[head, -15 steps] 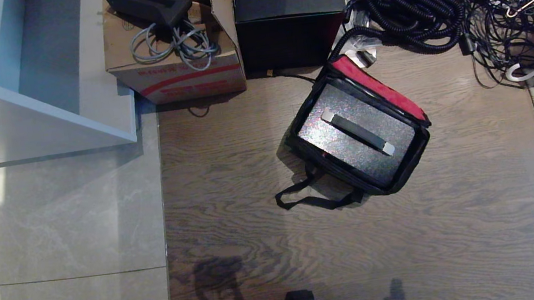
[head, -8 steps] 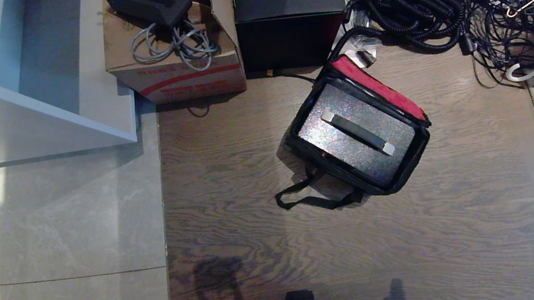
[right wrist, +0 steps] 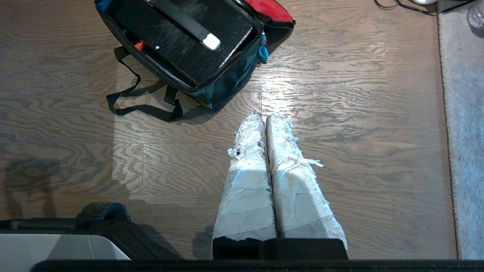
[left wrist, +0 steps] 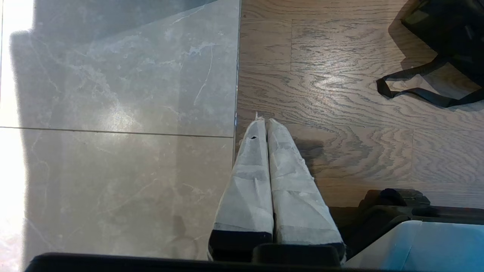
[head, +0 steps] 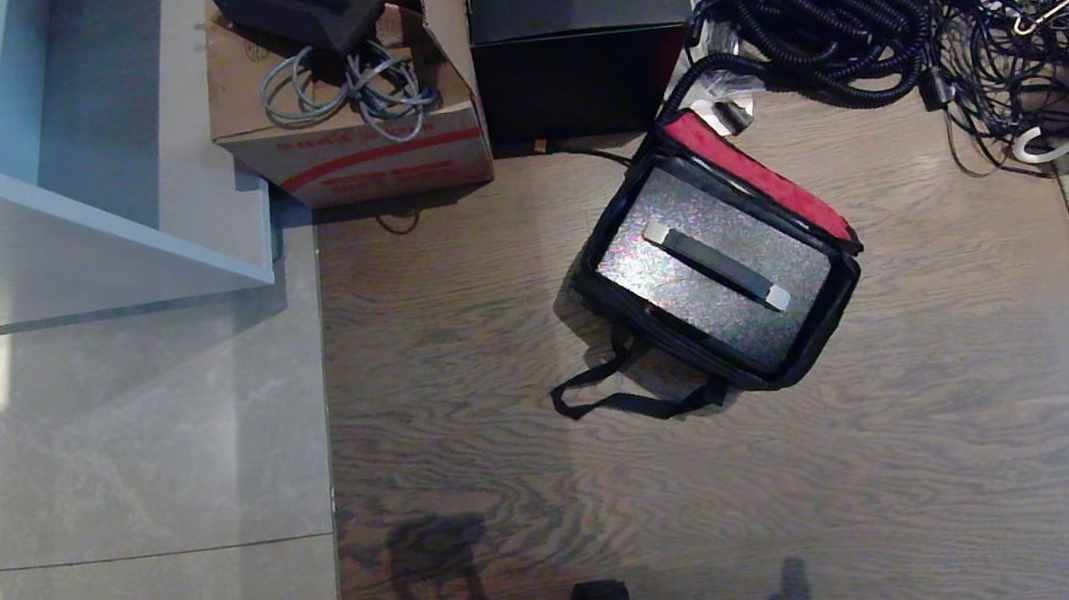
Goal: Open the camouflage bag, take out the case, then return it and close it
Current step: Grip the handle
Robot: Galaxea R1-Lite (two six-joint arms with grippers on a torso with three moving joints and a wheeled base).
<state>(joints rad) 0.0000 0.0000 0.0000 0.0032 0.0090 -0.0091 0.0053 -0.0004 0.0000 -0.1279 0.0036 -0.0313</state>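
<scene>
While both arms hang parked low near the robot's base, the left tool has its two tape-wrapped fingers pressed flat together with nothing between them, poised above the seam where grey floor tile meets the wooden floor. The right tool is likewise closed tight and empty, its frayed white fingertips over bare wood, near but clear of the closest corner of the camouflage bag. Neither tool shows in the head view. That bag sits on the wooden floor, turned at an angle, with its lid thrown back so the red lining faces up on the far side. Inside it, filling the opening, lies the case, its speckled top level and its black strap handle with silver ends running diagonally across. A black carry strap of the bag trails loose on the floor on the robot's side. Beyond the bag stand a larger black box and, to its left, a brown cardboard box with grey cables on top; a tangle of black cords spreads to the right, and a white cabinet stands at far left.
</scene>
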